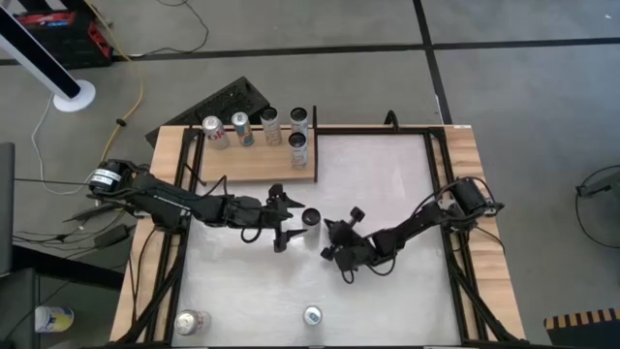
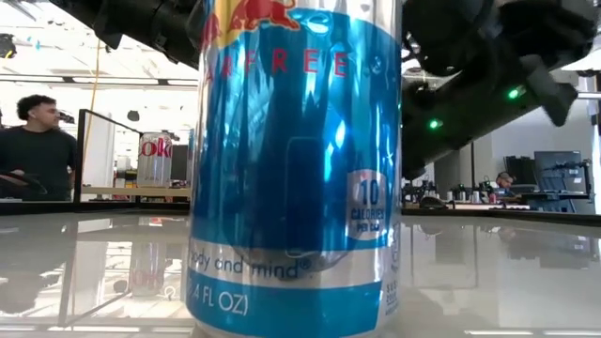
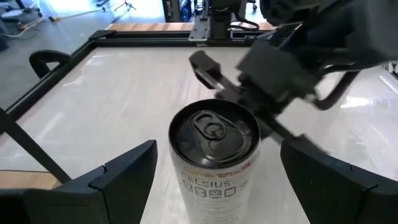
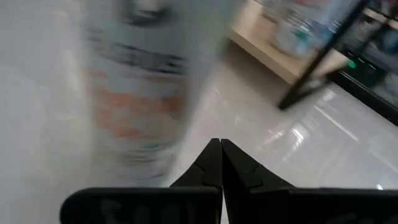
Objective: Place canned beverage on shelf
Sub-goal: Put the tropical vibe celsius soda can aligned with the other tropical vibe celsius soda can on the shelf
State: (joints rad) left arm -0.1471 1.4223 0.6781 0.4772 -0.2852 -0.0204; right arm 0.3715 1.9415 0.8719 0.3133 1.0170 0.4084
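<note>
A white Celsius can (image 1: 311, 217) with a dark top stands upright on the white tabletop near its middle. It also shows in the left wrist view (image 3: 214, 155). My left gripper (image 1: 291, 217) comes from the table's left. It is open, with one finger on each side of the can (image 3: 217, 148), and neither finger touches it. My right gripper (image 1: 327, 235) is shut (image 4: 221, 155), just to the right of the can and a little nearer. The pale wooden shelf (image 1: 242, 167) lies at the far left and several cans stand along its far edge. My right gripper's shut fingertips (image 4: 219, 149) stand close beside the can's wall (image 4: 146, 87), coming level from the table's right. I cannot tell whether they touch it.
A blue Red Bull can (image 1: 313, 315) stands at the near edge and fills the low view (image 2: 296, 169). Another can (image 1: 191, 322) stands at the near left corner. Dark frame posts and wooden strips line both table sides. A person (image 2: 38, 150) is beyond the table.
</note>
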